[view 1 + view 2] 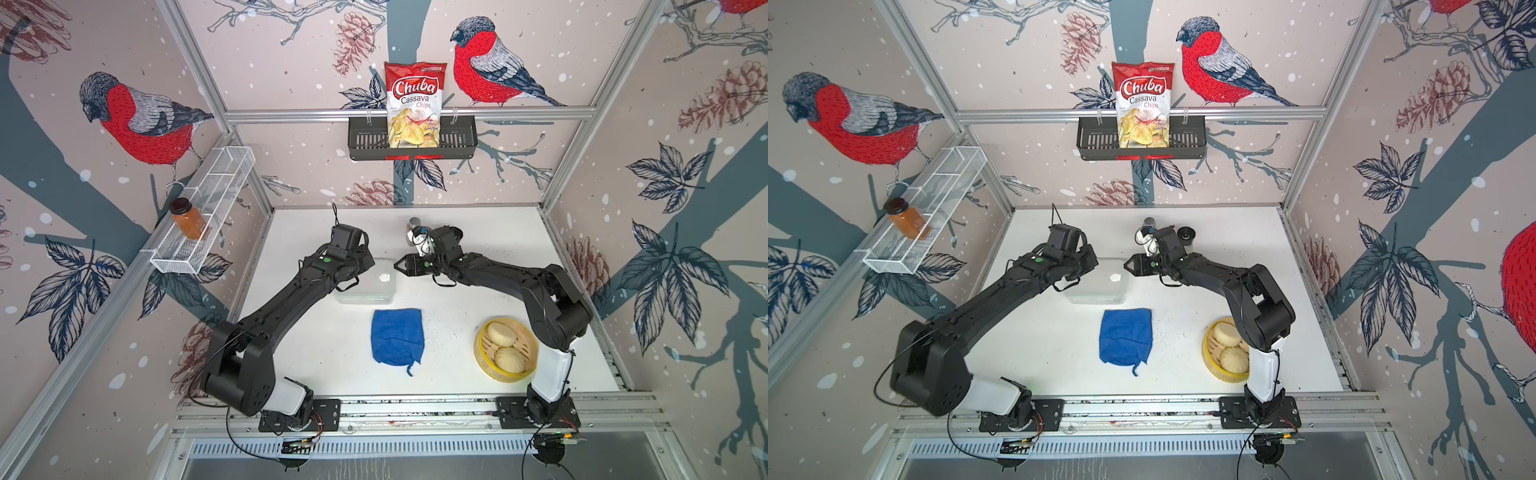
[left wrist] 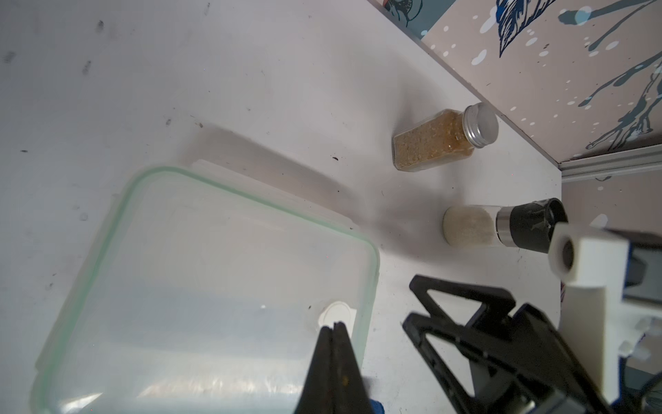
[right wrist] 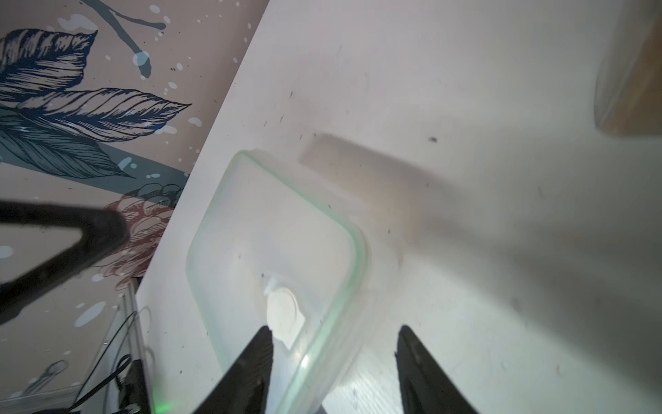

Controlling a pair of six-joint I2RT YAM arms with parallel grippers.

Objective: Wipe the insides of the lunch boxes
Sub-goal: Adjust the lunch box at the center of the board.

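A clear lunch box [image 1: 365, 289] [image 1: 1096, 286] with a pale green rim [image 2: 372, 272] and a white spot [image 3: 284, 312] sits mid-table, between the two arms. My left gripper [image 2: 335, 324] is shut and empty, its tips over the box beside the white spot. My right gripper [image 3: 334, 328] [image 1: 397, 266] is open at the box's right corner. One of its fingers [image 3: 258, 351] is over the inside and the other is outside, with the rim between them untouched. A blue cloth [image 1: 397, 336] [image 1: 1125, 336] lies flat on the table in front of the box.
A spice jar [image 2: 437, 143] and a black-topped grinder [image 2: 501, 229] stand behind the box near the back wall. A bamboo steamer with two buns [image 1: 505, 349] sits front right. A chips bag [image 1: 413, 104] hangs in the back basket. An orange jar [image 1: 189, 218] stands on the left wire shelf.
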